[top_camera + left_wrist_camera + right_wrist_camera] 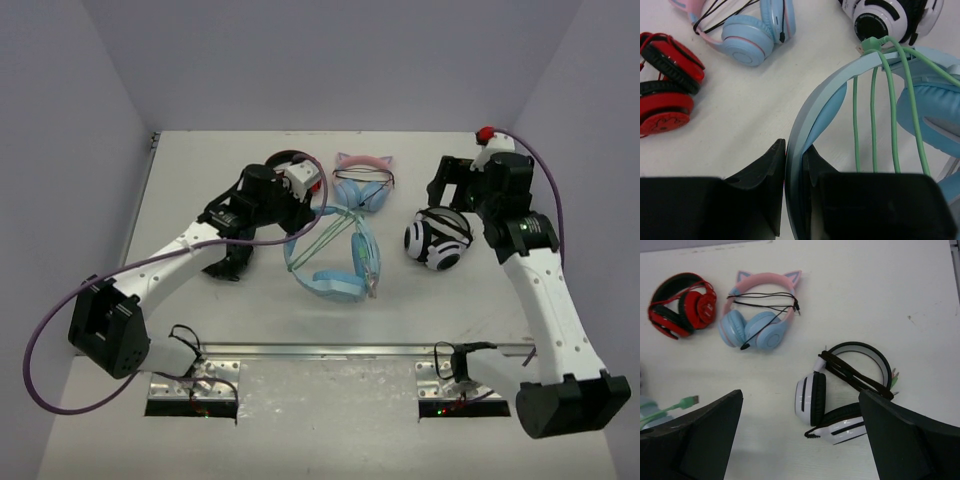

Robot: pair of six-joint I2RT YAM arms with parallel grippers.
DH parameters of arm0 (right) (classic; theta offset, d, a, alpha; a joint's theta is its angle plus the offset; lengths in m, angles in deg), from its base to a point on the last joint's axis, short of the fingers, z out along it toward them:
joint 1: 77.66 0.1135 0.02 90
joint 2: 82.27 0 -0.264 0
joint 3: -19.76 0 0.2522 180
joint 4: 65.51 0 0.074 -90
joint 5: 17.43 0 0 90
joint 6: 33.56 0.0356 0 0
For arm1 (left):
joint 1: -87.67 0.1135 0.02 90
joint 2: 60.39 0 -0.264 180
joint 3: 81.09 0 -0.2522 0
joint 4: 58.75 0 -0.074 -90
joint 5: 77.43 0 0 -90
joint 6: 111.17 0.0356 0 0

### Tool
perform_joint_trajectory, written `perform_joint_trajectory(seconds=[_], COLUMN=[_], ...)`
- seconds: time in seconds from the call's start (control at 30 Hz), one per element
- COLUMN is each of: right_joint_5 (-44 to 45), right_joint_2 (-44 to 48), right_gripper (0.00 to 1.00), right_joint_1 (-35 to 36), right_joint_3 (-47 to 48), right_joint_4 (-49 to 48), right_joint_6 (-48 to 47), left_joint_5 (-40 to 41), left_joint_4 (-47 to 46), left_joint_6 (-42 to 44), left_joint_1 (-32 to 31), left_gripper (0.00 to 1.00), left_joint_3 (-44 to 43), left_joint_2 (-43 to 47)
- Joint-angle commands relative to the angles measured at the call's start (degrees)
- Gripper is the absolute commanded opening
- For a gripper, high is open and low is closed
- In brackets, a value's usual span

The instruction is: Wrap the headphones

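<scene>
The headphones [335, 262] are held up over the middle of the bench [470, 310], in front of the cat-ear pair [362, 182] and left of the white-and-black pair [437, 238]. They are large and light blue. The wide headband [832, 82] has a paler outer face and a deeper blue padded lining, and the thick cushioned ear cups [335, 283] point toward the near edge. The thin mint-green cable [892, 115] crosses the headband and runs in several nearly parallel strands down toward the cups. Its green plug [871, 46] sticks out just past the top of the band. The left gripper [792, 150] has its jaws closed on the headband, one black finger against each face of the band's edge. The right gripper [800, 394] hangs above the white-and-black pair with its jaws spread wide and nothing held between them. A red pair [682, 305] lies at the back of the bench, beside the cat-ear pair and well apart from the blue headphones.
</scene>
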Motion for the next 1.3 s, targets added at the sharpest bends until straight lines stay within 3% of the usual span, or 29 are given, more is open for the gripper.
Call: perform_joint_trajectory(seconds=[0.0,0.17,0.37,0.67,1.0,1.2,1.27], right_joint_5=[-5.14,-10.77,-18.93,-25.36,-30.38,-30.65,-31.09], right_joint_2=[7.24,13.75,21.66,32.56,35.20,35.99,36.08], right_gripper=[0.99,0.99,0.99,0.99,0.99,0.99,0.99], right_joint_1=[0.30,0.30,0.39,0.39,0.39,0.39,0.39], right_joint_3=[-2.10,-5.35,-11.06,-13.18,-14.32,-14.76,-14.06], right_joint_4=[0.97,2.38,2.73,5.45,6.07,6.16,6.42], right_joint_6=[3.09,2.30,3.00,3.08,4.32,4.49,4.41], left_joint_5=[-18.86,-31.87,-40.59,-41.40,-43.24,-43.68,-42.64], left_joint_4=[-6.39,-0.78,14.61,15.59,24.09,27.02,26.23], left_joint_6=[8.16,15.11,25.57,32.95,40.60,40.79,39.48], left_joint_1=[3.29,4.70,5.06,4.97,5.06,5.06,5.06], left_gripper=[0.00,0.00,0.01,0.05,0.08,0.10,0.16], left_joint_3=[-3.64,-8.55,-23.50,-27.38,-36.50,-40.48,-39.69], left_joint_2=[-1.89,-11.26,-27.70,-37.75,-47.23,-51.03,-50.77])
